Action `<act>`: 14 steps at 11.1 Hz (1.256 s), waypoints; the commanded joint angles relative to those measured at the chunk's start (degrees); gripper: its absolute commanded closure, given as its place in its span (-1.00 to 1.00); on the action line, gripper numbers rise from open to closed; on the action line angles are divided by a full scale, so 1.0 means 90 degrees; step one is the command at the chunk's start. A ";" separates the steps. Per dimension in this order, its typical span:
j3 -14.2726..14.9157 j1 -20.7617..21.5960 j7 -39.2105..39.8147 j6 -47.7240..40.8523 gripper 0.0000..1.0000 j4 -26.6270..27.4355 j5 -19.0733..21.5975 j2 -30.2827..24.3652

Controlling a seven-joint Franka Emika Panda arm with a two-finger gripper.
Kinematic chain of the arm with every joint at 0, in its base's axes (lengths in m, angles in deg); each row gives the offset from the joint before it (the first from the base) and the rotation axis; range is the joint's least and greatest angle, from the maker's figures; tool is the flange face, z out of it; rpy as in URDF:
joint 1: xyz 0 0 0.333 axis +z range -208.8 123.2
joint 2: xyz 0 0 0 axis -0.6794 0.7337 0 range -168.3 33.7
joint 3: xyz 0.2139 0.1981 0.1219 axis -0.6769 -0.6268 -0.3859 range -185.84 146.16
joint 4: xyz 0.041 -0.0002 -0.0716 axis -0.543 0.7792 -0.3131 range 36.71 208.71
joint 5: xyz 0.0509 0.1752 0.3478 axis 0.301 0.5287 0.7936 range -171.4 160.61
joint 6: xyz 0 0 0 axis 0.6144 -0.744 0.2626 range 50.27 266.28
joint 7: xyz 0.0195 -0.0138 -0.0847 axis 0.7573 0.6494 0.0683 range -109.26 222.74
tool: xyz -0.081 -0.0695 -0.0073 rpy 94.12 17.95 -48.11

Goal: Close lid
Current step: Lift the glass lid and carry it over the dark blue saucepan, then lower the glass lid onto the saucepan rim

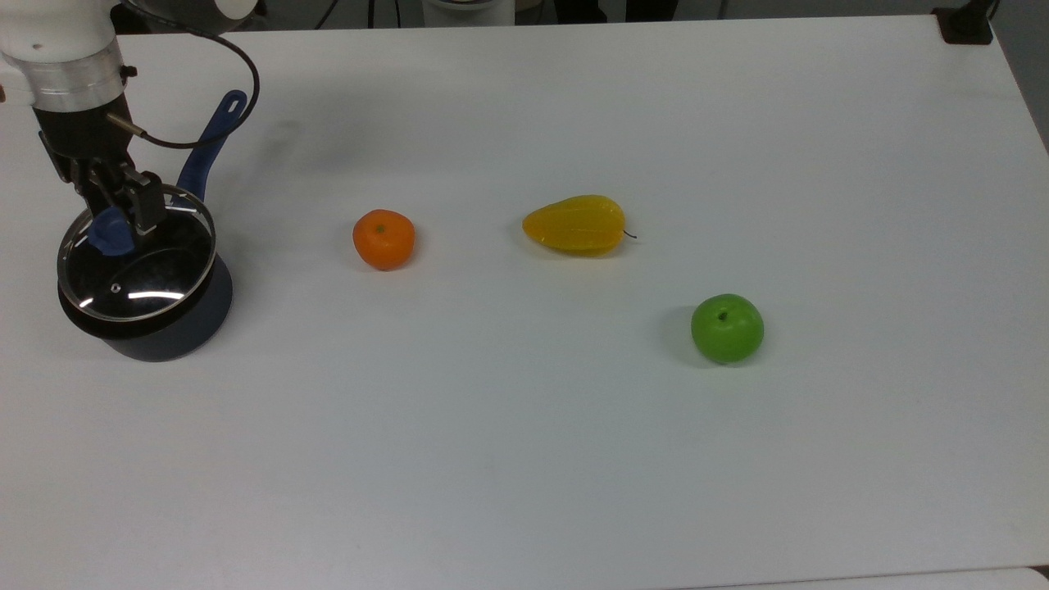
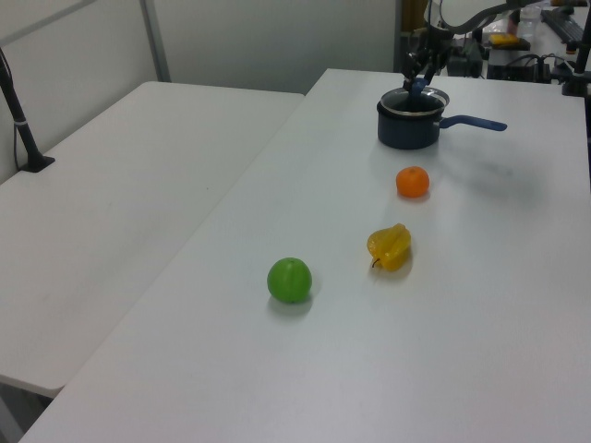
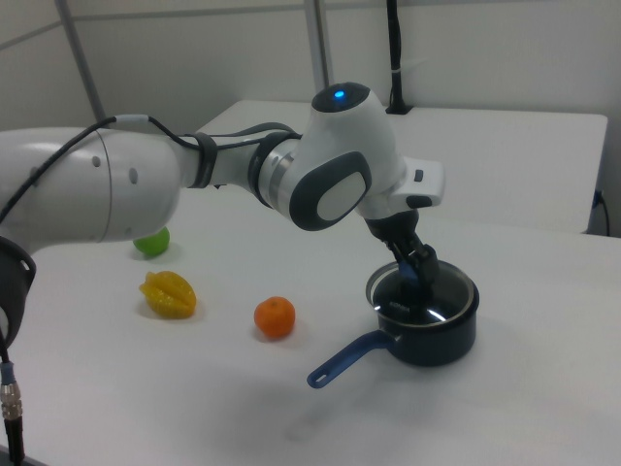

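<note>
On the bench are counted one saucepan, one lid, one orange, one yellow fruit and one green apple. The arm is bent down over the saucepan, at 9 o'clock in the top view, and the tool is closed on the blue knob. The clear glass lid with metal rim is held over the pan's mouth, a little tilted.

The round clear glass lid with a metal rim and a blue central knob sits over the mouth of the dark blue saucepan, about as wide as the pot. In the top view it looks slightly tilted, its knob side nearer the long blue handle. A small vent hole shows in the glass. The saucepan stands at the top view's left on the white table.
</note>
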 commanded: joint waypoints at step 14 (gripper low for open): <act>-0.0039 -0.0028 0.0179 0.0034 0.01 -0.0211 0.0082 0.0225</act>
